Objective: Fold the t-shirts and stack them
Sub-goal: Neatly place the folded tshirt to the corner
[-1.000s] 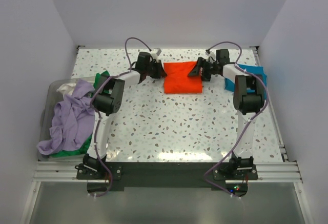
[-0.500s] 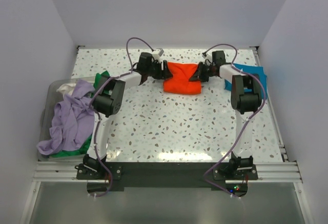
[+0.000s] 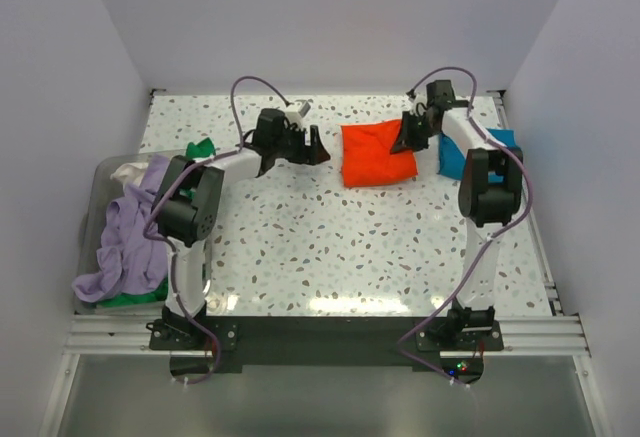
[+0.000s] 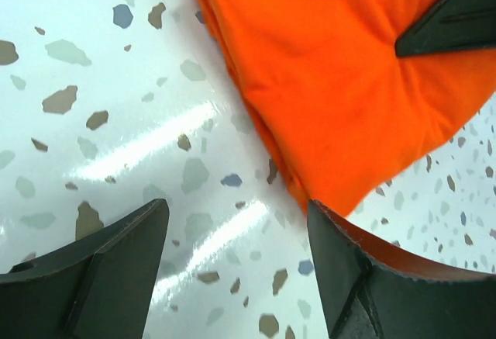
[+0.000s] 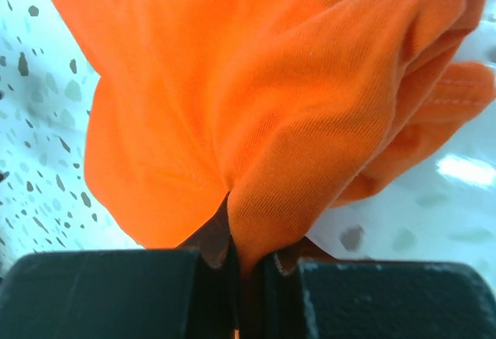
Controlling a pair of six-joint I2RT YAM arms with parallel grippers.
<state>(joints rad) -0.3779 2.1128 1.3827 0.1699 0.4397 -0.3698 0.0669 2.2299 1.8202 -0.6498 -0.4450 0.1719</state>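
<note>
Top external view, folded orange t-shirt (image 3: 375,155) lying a little right of centre on the speckled table (image 3: 330,247), right gripper (image 3: 408,143) pinched tight on its right edge, left gripper (image 3: 318,149) spread wide just beside its left edge, teal t-shirt (image 3: 452,162) behind the right arm.

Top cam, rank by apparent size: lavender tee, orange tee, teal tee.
1. lavender tee, loosely heaped at left, clearly largest
2. orange tee, folded
3. teal tee, smallest as seen, though the right arm hides part of it, so its true size is unclear
</note>
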